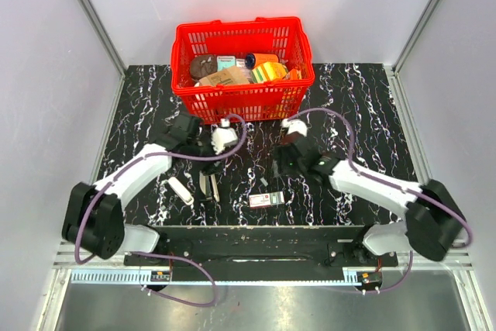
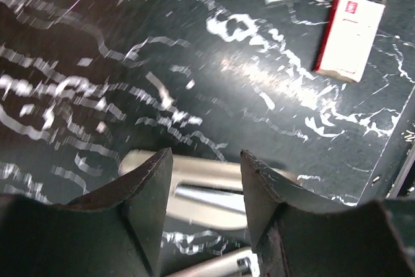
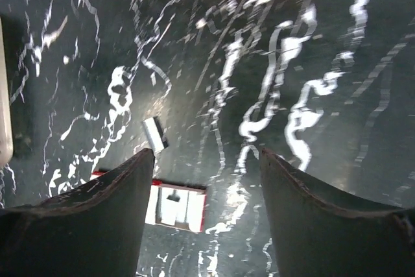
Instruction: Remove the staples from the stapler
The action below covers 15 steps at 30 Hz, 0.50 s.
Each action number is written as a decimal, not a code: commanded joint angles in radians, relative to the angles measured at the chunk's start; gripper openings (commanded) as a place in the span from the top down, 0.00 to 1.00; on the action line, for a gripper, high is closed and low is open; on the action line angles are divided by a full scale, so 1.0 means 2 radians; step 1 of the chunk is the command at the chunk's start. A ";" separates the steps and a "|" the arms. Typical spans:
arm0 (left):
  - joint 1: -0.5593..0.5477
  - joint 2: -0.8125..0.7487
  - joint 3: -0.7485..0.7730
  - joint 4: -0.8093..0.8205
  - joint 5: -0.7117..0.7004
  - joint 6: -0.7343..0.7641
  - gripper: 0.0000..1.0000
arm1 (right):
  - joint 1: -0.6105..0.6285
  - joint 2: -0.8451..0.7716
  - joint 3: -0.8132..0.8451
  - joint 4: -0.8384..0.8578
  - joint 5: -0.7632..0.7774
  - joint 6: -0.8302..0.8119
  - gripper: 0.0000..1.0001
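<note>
Pale grey-white stapler (image 2: 207,192) lies with silvery channel exposed; left tool (image 2: 206,157) and right tool (image 3: 206,152) both spread, empty

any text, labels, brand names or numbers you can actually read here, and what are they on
No text can be read in any view.
small red-black-white box: a small mark on its red part, too blurred to read.
packets in the red basket: printed labels, too small to read.
small yellow tag at the near edge: too small to read.
</note>
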<state>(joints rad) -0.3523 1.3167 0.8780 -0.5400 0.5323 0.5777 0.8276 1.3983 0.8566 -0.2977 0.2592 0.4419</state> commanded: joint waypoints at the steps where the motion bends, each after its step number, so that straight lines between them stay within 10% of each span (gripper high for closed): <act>1: -0.061 0.056 0.037 0.035 0.025 0.091 0.48 | -0.045 -0.113 -0.013 0.015 0.033 0.017 0.26; 15: -0.159 0.242 0.170 -0.060 0.069 0.312 0.44 | -0.092 -0.188 -0.023 -0.020 -0.014 0.031 0.28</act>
<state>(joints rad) -0.6350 1.7767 1.1660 -0.6064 0.6006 1.0458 0.6613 1.0573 0.8112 -0.3328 0.2611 0.4946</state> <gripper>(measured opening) 0.559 0.725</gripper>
